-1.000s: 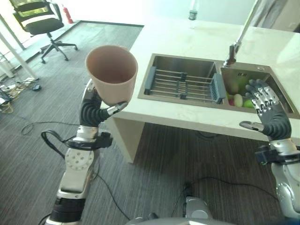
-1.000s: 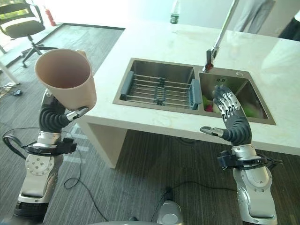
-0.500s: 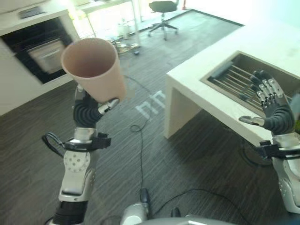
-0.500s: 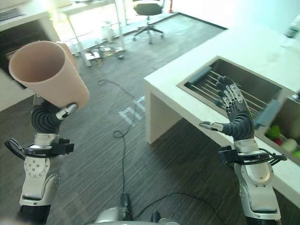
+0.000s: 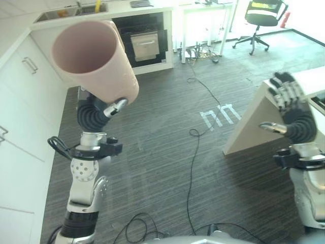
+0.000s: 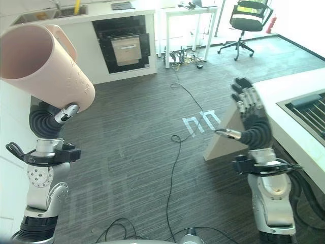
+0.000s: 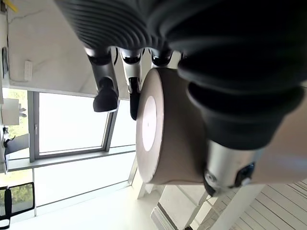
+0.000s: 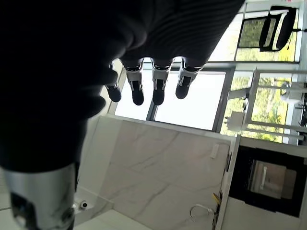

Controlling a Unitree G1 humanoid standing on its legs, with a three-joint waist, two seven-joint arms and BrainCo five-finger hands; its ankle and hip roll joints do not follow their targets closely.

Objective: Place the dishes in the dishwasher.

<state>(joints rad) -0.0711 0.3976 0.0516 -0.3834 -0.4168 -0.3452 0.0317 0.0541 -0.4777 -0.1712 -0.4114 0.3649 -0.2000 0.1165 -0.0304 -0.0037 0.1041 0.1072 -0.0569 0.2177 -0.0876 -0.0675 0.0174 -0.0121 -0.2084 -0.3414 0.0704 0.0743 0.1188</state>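
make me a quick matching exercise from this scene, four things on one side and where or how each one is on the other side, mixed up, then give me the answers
Things:
1. cup
2. right hand
3. office chair
4. oven

Place or state:
A. built in under the far counter
B. open, holding nothing
C. held up in the left hand
D. on the floor by the far windows

Pairs: 1-C, 2-B, 3-D, 4-A

Silver-grey arms, dark ribbed wrist covers, silver fingers [image 6: 247, 99] with dark tips.
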